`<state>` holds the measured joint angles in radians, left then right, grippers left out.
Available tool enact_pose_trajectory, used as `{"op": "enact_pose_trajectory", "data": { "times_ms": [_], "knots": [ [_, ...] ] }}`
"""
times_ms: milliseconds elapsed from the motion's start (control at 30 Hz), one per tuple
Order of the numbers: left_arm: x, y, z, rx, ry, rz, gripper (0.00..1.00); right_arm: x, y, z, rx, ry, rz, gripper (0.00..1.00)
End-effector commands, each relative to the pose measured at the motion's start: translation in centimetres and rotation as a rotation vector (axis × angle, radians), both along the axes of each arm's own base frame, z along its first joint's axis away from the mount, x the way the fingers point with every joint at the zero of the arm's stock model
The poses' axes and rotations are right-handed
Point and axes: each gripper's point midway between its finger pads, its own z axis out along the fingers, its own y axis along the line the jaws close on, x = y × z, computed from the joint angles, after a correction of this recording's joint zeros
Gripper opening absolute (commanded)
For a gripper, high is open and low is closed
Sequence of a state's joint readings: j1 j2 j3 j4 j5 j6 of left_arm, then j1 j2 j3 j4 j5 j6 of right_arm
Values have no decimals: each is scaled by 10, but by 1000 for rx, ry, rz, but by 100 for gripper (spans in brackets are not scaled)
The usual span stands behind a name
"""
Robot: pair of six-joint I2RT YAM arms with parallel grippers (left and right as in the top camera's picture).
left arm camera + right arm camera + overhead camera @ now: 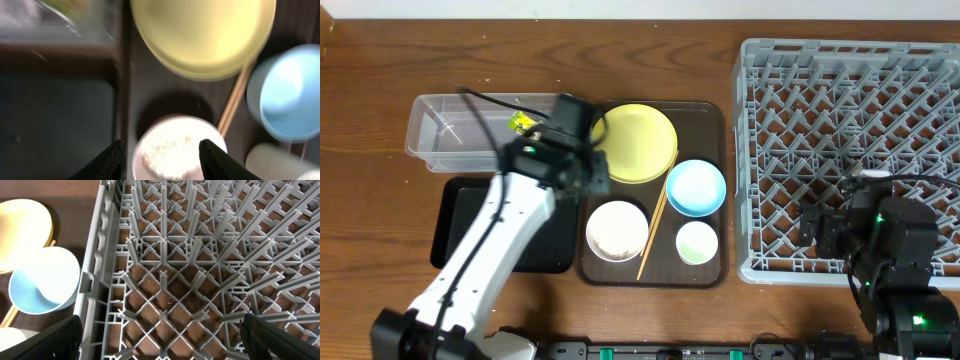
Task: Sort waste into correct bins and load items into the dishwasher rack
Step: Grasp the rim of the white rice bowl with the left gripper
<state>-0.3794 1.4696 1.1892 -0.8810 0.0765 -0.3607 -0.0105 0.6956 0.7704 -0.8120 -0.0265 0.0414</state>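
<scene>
My left gripper (594,180) (160,161) is open and empty, well above the brown tray's left edge, near the white bowl (617,230) (177,150), which holds rice grains. The yellow plate (638,142) (202,35), light blue bowl (696,187) (290,95), pale green cup (697,243) (275,162) and chopsticks (652,235) (235,102) lie on the brown serving tray (712,120). The green-and-orange wrapper (524,123) lies in the clear tub (445,135) (50,22). The black tray (460,225) (55,125) is below the tub. My right gripper (812,228) (160,340) is open and empty over the dishwasher rack (850,120) (200,255).
The left arm stretches from the front edge across the black tray. The rack's grey wall (97,270) stands between the right gripper and the blue bowl (42,280). The left wrist view is blurred.
</scene>
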Motion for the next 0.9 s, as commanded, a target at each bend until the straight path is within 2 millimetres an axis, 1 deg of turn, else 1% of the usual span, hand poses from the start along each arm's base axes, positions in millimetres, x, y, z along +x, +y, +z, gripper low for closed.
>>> {"op": "enact_pose_trajectory", "data": {
  "times_ms": [0, 133, 367, 467, 700, 767, 867],
  "knots": [
    [-17, -20, -18, 29, 65, -96, 51, 1, 2, 9, 11, -20, 1, 99],
    [-29, -44, -33, 51, 102, -181, 51, 1, 2, 8, 11, -20, 1, 99],
    [-49, -71, -59, 97, 174, -285, 51, 1, 2, 8, 11, -18, 1, 99],
    [-54, -76, -70, 113, 199, -308, 51, 1, 2, 8, 11, -15, 1, 99],
    [-64, -80, -93, 158, 269, -336, 50, -2, 2, 5, 11, -2, 1, 99],
    [-66, -81, -99, 167, 283, -343, 49, -2, 2, 5, 11, -2, 1, 99],
    [-71, -84, -106, 183, 304, -358, 45, -2, 2, 5, 11, -2, 2, 99]
  ]
}}
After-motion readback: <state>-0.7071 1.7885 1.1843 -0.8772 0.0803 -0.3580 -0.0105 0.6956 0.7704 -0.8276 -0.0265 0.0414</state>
